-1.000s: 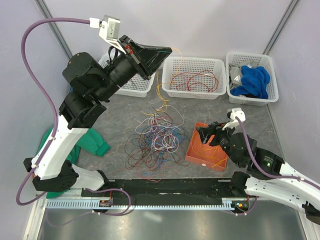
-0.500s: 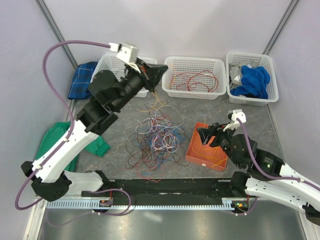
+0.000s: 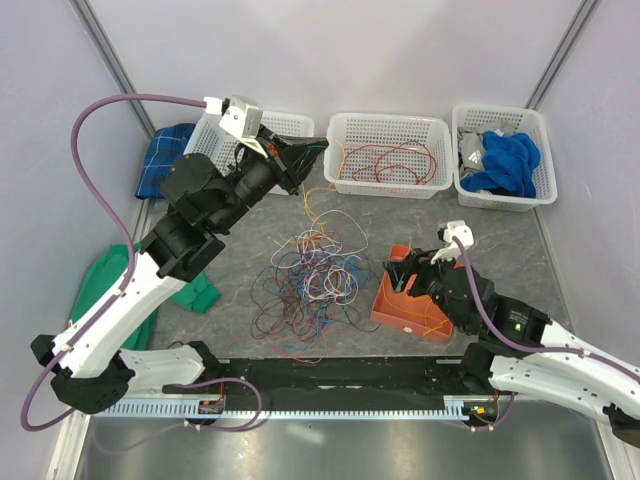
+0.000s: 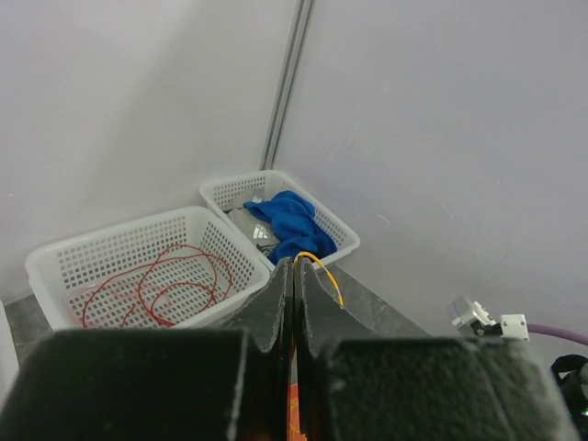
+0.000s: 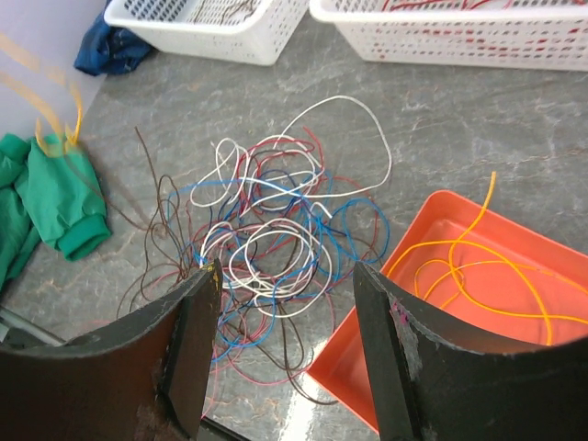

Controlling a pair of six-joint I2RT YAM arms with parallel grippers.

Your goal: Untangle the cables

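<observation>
A tangle of cables in white, blue, red, purple and dark brown lies on the grey table's middle; it also shows in the right wrist view. My left gripper is raised near the back baskets and is shut on a thin yellow cable. That cable hangs from the jaws down toward the tangle. My right gripper is open and empty, well above the left edge of the orange tray. In its wrist view the gripper frames the tangle's right side.
The orange tray holds loose orange-yellow cables. At the back stand a middle white basket with red cables, a right basket with blue cloth, and a left basket. A green cloth lies at the left.
My left arm has come down from a high pose, its shut gripper now level with the middle basket's left corner. My right gripper has shifted slightly left over the tray's edge.
</observation>
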